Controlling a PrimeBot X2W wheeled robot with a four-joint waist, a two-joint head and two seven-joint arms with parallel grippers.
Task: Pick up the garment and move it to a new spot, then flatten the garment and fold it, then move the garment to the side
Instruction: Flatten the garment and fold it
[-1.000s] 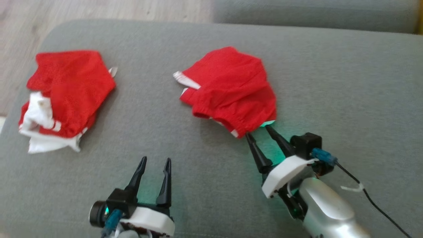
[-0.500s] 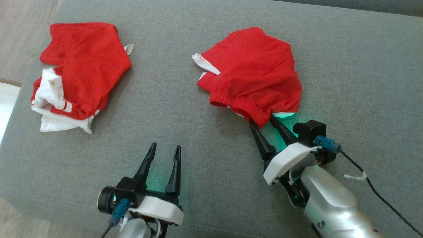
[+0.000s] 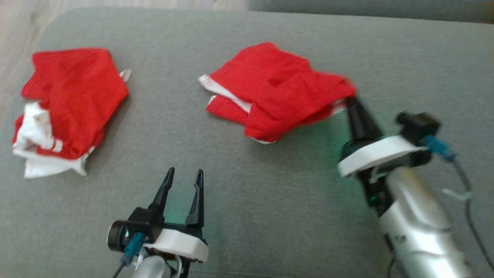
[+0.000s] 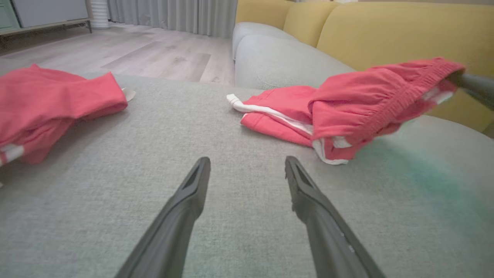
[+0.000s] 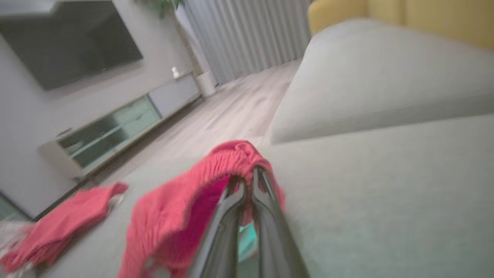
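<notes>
The garment (image 3: 276,90) is a pair of red shorts with white trim, crumpled on the grey sofa seat (image 3: 239,181). My right gripper (image 3: 350,101) is shut on its elastic waistband at the right end and holds that edge lifted off the seat; the left part still lies on the cushion. The right wrist view shows the fingers pinched on the red waistband (image 5: 243,154). In the left wrist view the lifted garment (image 4: 362,104) hangs from the right gripper's dark finger (image 4: 476,87). My left gripper (image 3: 182,177) stands open above bare cushion, well left of the garment.
A second red and white garment (image 3: 61,108) lies crumpled at the seat's left end. The wood floor (image 3: 15,50) runs past the left edge. Another grey cushion (image 4: 278,58) and yellow backrests (image 4: 386,34) stand beyond. A black cable (image 3: 467,200) trails from the right wrist.
My right gripper has closed on the garment's waistband and pulled it up and to the right, stretching the shorts. The left gripper stays open in place. The head camera has shifted.
</notes>
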